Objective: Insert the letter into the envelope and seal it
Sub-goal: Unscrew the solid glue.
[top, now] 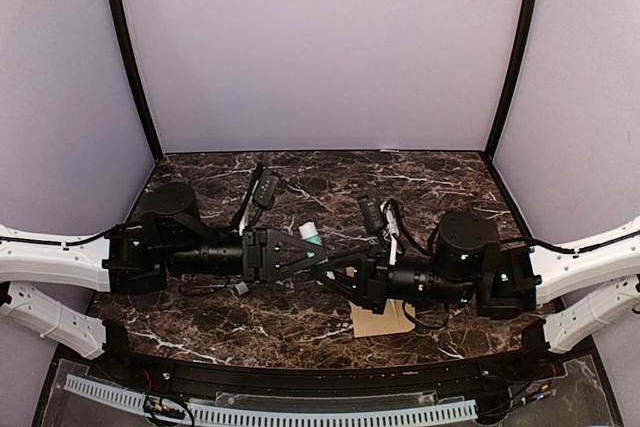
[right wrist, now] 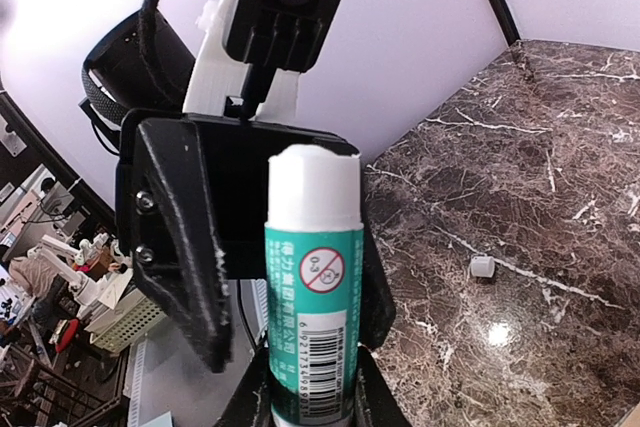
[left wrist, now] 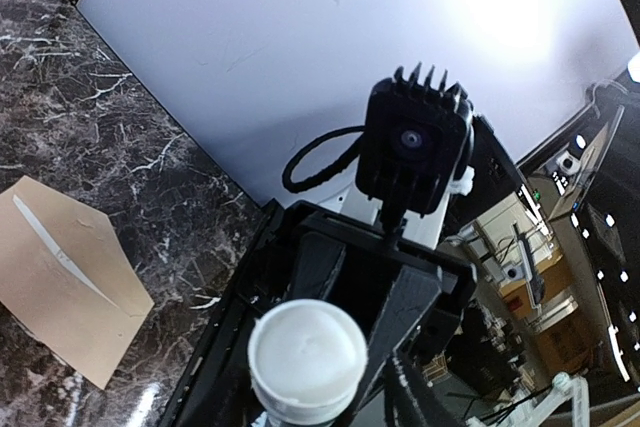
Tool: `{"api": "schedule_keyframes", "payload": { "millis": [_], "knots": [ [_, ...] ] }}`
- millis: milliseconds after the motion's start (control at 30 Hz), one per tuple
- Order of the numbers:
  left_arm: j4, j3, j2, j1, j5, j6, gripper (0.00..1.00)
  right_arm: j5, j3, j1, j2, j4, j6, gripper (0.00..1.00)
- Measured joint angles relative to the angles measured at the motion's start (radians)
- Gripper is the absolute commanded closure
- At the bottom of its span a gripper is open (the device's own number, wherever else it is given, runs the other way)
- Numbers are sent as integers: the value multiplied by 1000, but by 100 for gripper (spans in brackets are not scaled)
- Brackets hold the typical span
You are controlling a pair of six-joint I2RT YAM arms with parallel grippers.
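Note:
A green-labelled glue stick point(right wrist: 312, 287) with a white end point(left wrist: 305, 357) is held up over the middle of the table, between the two arms. My right gripper point(right wrist: 310, 372) is shut on its lower body. My left gripper point(top: 318, 253) meets it from the left, its fingers point(right wrist: 180, 247) standing apart around the green label below the white end with a gap showing. The tan envelope point(left wrist: 60, 277) lies flat on the marble, and part of the envelope point(top: 380, 319) shows under the right arm. A thin white line runs along its flap. The letter is hidden.
A small white cap-like piece point(right wrist: 482, 267) lies on the dark marble table point(top: 440, 177). Two black cabled devices point(top: 265, 189) point(top: 373, 212) sit behind the arms. White walls point(top: 320, 47) close the back and sides. A perforated rail point(top: 300, 412) runs along the near edge.

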Motion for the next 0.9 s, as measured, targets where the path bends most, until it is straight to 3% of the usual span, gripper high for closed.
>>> {"api": "schedule_keyframes", "payload": {
  "millis": [200,367,500,633,733,900],
  "knots": [
    [51,-19,9,0,-27,-2,71,0,-4,0,0,23,9,99],
    [80,-19,31,0,-43,-6,84,6,-4,0,0,15,18,96],
    [92,-21,37,0,-57,-10,98,18,-5,-1,0,15,33,71],
    [99,-32,37,0,-69,-29,100,20,-12,0,0,15,40,51],
    [98,-42,37,0,-81,-42,100,21,-27,1,-6,2,36,50],
    [99,-45,38,0,-91,-52,100,19,-52,1,-16,0,40,59]
  ]
}}
